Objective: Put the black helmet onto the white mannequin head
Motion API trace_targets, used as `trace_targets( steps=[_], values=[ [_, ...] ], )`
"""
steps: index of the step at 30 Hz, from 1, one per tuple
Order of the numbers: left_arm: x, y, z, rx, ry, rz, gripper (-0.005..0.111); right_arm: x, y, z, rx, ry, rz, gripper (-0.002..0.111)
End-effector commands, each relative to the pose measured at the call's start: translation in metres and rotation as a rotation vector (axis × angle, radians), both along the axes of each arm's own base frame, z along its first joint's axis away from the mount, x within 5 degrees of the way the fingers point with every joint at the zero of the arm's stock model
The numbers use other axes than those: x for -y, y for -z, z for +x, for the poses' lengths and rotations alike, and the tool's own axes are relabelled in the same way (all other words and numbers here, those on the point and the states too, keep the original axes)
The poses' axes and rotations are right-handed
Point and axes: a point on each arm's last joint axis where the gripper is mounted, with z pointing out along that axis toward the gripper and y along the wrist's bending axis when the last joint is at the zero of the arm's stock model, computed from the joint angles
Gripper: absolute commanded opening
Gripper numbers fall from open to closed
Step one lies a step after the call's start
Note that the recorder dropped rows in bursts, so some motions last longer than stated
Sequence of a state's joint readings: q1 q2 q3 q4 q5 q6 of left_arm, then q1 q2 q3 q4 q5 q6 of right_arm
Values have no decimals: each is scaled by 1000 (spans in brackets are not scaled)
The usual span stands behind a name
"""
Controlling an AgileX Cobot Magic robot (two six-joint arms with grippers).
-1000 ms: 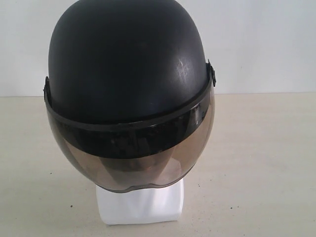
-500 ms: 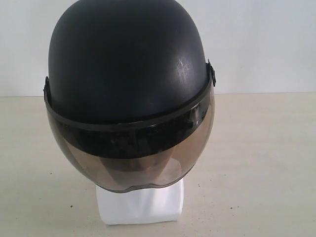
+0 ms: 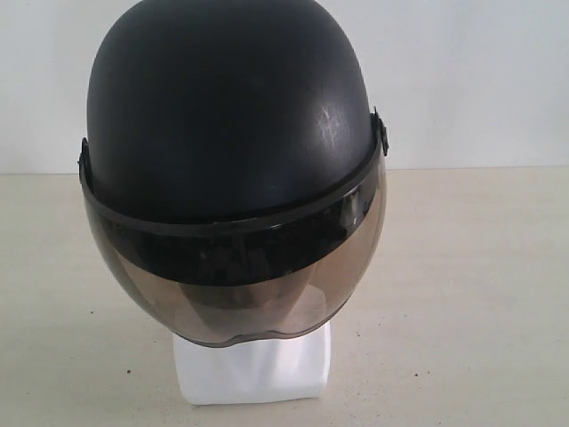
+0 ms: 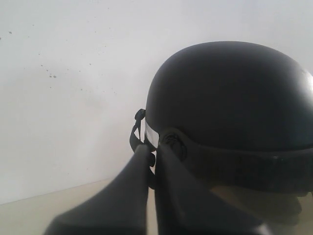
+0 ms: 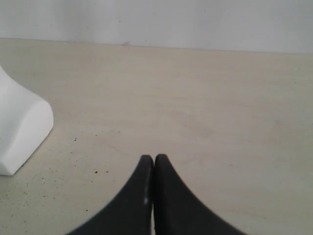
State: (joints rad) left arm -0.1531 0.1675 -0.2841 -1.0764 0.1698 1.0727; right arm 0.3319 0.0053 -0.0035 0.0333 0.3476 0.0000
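The black helmet (image 3: 231,116) sits over the white mannequin head, its smoky visor (image 3: 240,276) covering the face. Only the white neck base (image 3: 253,374) shows below it; the face is hidden. In the left wrist view my left gripper (image 4: 155,147) is well short of the helmet, out to its side. Its fingers are pressed close, with nothing between them. My right gripper (image 5: 154,159) is shut and holds nothing, low over the table, apart from the white base (image 5: 19,127). Neither gripper shows in the exterior view.
A pale beige table (image 3: 471,285) carries the head, and a white wall (image 3: 480,71) stands behind it. The right wrist view shows bare tabletop (image 5: 205,98) stretching beyond the right gripper toward that wall.
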Motion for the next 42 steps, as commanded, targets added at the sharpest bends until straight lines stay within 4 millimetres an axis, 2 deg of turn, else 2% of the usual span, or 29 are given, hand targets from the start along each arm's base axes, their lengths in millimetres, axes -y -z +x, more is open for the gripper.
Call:
trace_targets(
  steps=[1,6,11,42],
  values=[
    [0,0,0,1,0,-20,5,7,1,2,7,123,-18,0],
    [-1,0,0,2,-2,-20,5,14,1,3,6,256,-19,0],
    [-1,0,0,2,-2,-20,5,17,1,3,4,310,-25,0],
    [-1,0,0,2,-2,-20,5,13,1,3,3,236,-15,0]
  ],
)
